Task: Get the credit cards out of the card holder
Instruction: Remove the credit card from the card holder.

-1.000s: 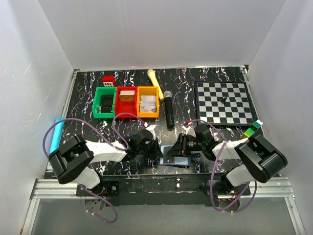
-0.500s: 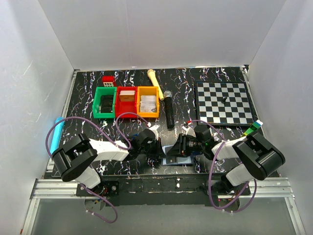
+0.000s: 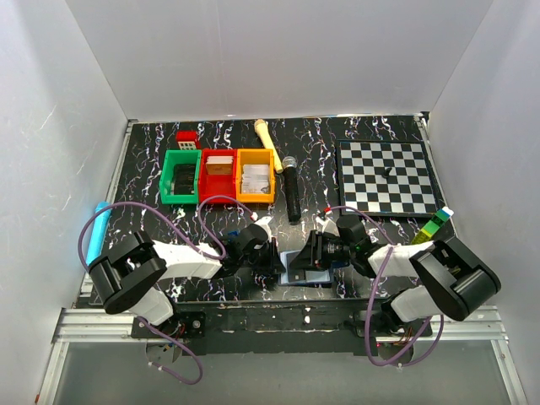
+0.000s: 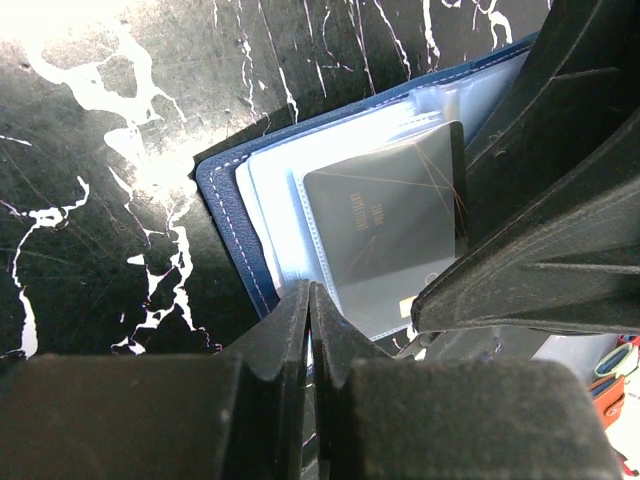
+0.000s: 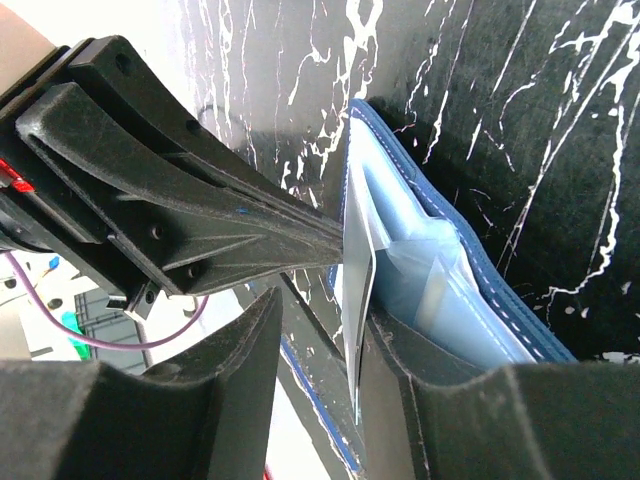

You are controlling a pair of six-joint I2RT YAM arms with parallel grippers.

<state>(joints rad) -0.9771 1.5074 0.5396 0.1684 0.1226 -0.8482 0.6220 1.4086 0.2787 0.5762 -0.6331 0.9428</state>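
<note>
Pins wallet [image 4: 225,200] with left gripper [image 4: 308,300] pressed together; straddles card [image 5: 357,270] with right gripper [image 5: 322,318], pinch impossible to tell. Risks dragging wallet along through weak pinning.

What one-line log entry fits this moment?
step: extracting card | left gripper: shut on holder edge | right gripper: open, astride card | holder: unfolded

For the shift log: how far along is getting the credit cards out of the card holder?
Done: the card holder lies open. In hand: the shut left gripper bears on its edge, while the right gripper, jaws open, straddles a thin pale sheet, card or sleeve, standing on edge. To do: no card is seen free of it; a dark card sits in its sleeve.
</note>
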